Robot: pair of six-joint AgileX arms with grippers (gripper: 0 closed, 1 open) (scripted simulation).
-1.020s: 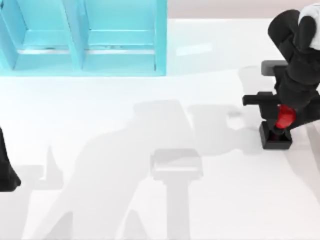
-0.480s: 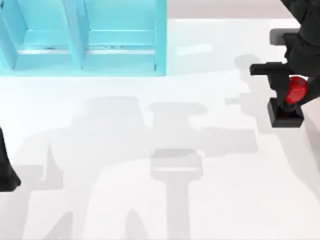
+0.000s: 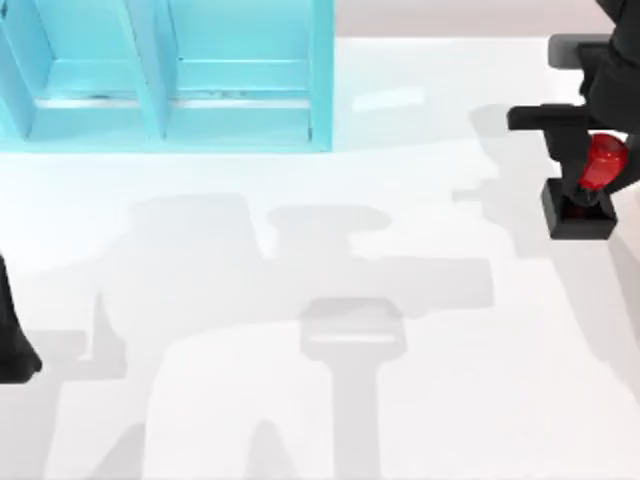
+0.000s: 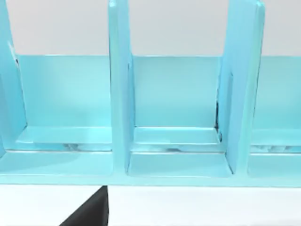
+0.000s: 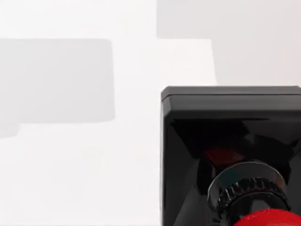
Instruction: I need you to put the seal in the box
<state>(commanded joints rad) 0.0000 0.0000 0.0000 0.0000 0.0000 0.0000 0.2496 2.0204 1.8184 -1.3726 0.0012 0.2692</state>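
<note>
At the top view's left edge the left arm (image 3: 12, 335) sits parked low on the white bench (image 3: 300, 400); I cannot tell how its claw stands. The blue box (image 3: 170, 75) occupies the far left of the bench; upright dividers split it into open compartments, seen close in the left wrist view (image 4: 174, 141). Well apart from it, near the right edge, the right claw (image 3: 592, 165) is clamped on the seal (image 3: 585, 195) — its red knob sits between the fingers, its black square base just below; the right wrist view shows that base (image 5: 230, 141) over bare bench.
</note>
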